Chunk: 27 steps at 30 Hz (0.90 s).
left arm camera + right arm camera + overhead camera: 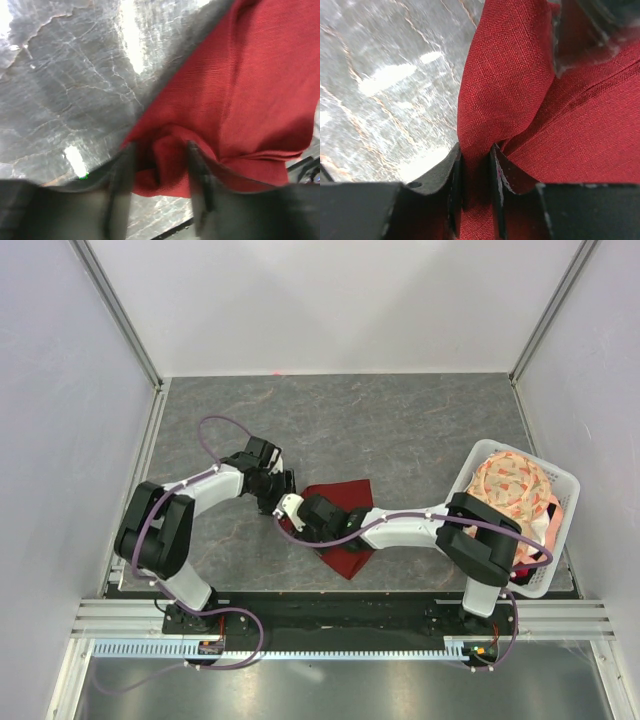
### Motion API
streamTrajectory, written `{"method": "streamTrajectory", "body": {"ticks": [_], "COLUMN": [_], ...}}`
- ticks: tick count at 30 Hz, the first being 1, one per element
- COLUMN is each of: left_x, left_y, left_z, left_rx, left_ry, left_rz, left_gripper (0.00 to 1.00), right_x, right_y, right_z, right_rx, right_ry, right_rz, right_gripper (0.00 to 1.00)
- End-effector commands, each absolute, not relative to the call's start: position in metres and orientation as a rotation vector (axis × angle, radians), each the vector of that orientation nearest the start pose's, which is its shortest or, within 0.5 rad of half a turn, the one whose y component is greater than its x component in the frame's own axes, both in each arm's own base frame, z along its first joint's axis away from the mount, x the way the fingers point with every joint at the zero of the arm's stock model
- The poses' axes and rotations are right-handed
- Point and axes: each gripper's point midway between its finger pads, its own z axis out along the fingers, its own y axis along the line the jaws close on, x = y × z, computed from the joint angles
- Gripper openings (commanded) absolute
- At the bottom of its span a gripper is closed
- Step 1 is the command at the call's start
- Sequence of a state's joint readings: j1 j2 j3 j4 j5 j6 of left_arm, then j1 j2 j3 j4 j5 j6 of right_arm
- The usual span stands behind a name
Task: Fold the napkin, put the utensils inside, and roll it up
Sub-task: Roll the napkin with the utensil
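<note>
Napkin (346, 496) — dark red, creased, fold pinched by right gripper (475, 152).

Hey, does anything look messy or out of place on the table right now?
The dark red napkin is not lying flat: it is bunched into ridges where the right gripper pinches a fold and the left gripper straddles a crumpled corner. No spoon shows in any view.
</note>
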State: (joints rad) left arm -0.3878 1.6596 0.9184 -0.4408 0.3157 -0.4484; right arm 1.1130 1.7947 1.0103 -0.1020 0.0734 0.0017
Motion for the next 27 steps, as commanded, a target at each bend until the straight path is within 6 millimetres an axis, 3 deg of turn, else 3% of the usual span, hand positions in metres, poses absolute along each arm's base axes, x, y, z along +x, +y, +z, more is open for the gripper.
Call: {"method": "streamTrajectory", "body": {"ticks": [1, 5, 11, 14, 17, 27], "left_x": [0.285, 0.292, 0.285, 0.276, 0.276, 0.25], "left_y": [-0.177, -0.16, -0.142, -0.149, -0.165, -0.173], "left_z": [0.053, 0.059, 0.055, 0.057, 0.073, 0.07], "left_rx": [-0.017, -0.08, -0.175, -0.164, -0.121, -0.094], "left_ry": [2.744, 2.696, 2.657, 2.603, 2.499, 2.427], "left_rz": [-0.603, -0.517, -0.471, -0.573, -0.717, -0.862], "left_gripper": [0.68, 0.75, 0.77, 0.77, 0.77, 0.75], "right_x": [0.155, 0.145, 0.133, 0.133, 0.135, 0.14], "right_y": [0.349, 0.352, 0.349, 0.347, 0.343, 0.334], "right_z": [-0.017, -0.008, -0.004, -0.005, -0.01, -0.022], "right_rx": [-1.396, -1.392, -1.398, -1.392, -1.381, -1.338], "right_ry": [2.311, 2.298, 2.296, 2.301, 2.323, 2.397], "right_rz": [0.566, 0.768, 0.975, 1.027, 1.058, 1.148], "right_gripper": [0.23, 0.2, 0.19, 0.19, 0.19, 0.18]}}
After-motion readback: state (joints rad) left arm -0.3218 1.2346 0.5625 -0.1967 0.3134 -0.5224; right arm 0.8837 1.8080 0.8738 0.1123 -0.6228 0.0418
